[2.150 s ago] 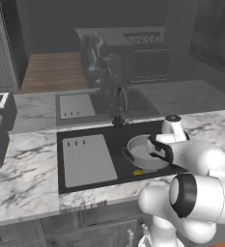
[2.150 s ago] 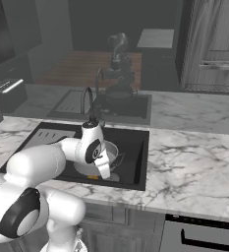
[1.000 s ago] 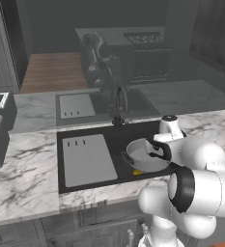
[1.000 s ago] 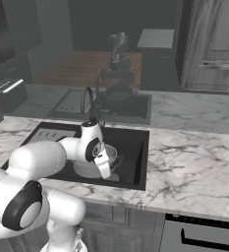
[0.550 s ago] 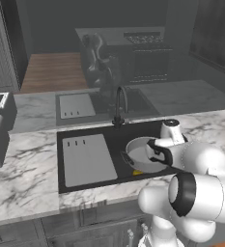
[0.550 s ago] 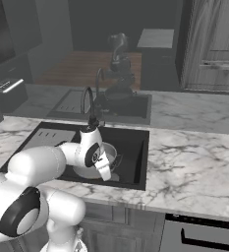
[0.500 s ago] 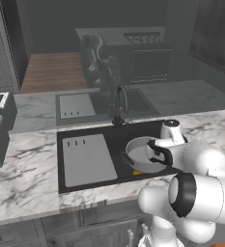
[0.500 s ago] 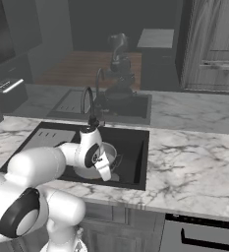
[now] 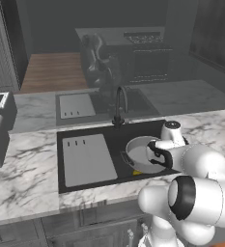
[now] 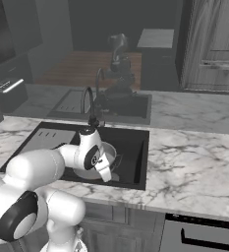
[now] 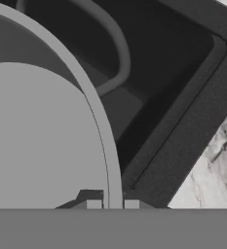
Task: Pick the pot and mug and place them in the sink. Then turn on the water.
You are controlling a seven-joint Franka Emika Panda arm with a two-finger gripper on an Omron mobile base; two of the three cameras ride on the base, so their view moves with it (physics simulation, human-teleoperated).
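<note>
A wide, shallow grey metal pot [image 9: 144,155] sits level and upright, low inside the right part of a large black rectangular sink [image 9: 92,137]. A light grey slotted panel [image 9: 87,159] covers the sink's left half. A dark gooseneck faucet [image 9: 119,103] rises at its far edge.

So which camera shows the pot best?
The left base view: the pot sits whole in the sink. In the right base view the arm hides much of it; the hand view has just part of its inside, its rim and a loop handle.

Bulbous glossy white arm [image 9: 201,193], dark joint rings, grey fingertips [image 11: 94,204]
</note>
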